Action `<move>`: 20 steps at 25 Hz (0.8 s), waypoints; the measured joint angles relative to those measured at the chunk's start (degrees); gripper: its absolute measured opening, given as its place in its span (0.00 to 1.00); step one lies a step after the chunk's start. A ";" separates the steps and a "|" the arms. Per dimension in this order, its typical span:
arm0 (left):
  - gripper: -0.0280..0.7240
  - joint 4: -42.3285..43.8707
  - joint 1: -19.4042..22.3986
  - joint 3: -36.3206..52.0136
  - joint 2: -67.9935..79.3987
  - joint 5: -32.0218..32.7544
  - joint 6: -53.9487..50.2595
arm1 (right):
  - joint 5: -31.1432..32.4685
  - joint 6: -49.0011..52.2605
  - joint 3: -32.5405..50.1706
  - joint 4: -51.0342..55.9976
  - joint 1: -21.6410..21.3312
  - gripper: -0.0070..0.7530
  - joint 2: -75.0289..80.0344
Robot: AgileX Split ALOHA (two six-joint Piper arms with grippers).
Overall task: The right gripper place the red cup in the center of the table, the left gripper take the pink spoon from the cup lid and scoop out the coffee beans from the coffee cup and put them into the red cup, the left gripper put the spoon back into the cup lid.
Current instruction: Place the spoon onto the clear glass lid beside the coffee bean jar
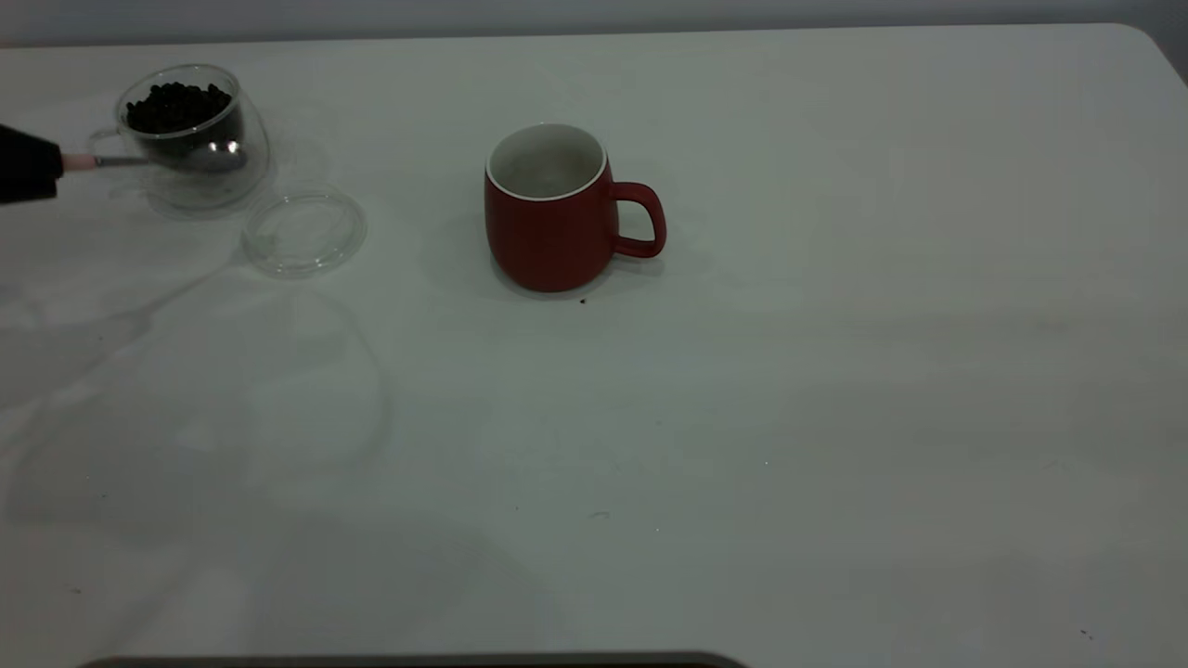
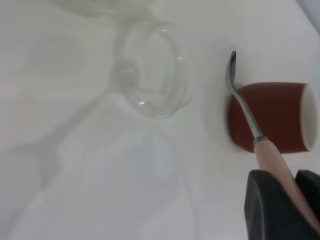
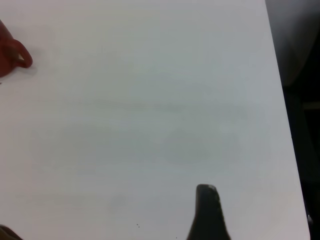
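Note:
The red cup stands upright near the middle of the table, handle to the right, its inside white. The clear coffee cup with coffee beans stands at the far left. The cup lid lies bare in front of it. My left gripper at the left edge is shut on the pink spoon, held level with its bowl in front of the glass cup. The left wrist view shows the spoon, the lid and the red cup. My right gripper is open and empty.
A single dark crumb lies on the table just in front of the red cup. The right wrist view shows the red cup's handle far off and the table's edge beside that gripper's one visible finger.

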 joint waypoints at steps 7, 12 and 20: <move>0.19 -4.45 0.00 -0.17 7.66 -0.01 5.63 | 0.00 0.00 0.00 0.00 0.00 0.79 0.00; 0.19 -6.05 0.00 -2.14 11.93 2.16 7.69 | 0.00 0.00 0.00 0.00 0.00 0.79 0.00; 0.19 -4.48 -2.19 -7.44 16.22 3.64 6.45 | 0.00 0.00 0.00 0.00 0.00 0.79 0.00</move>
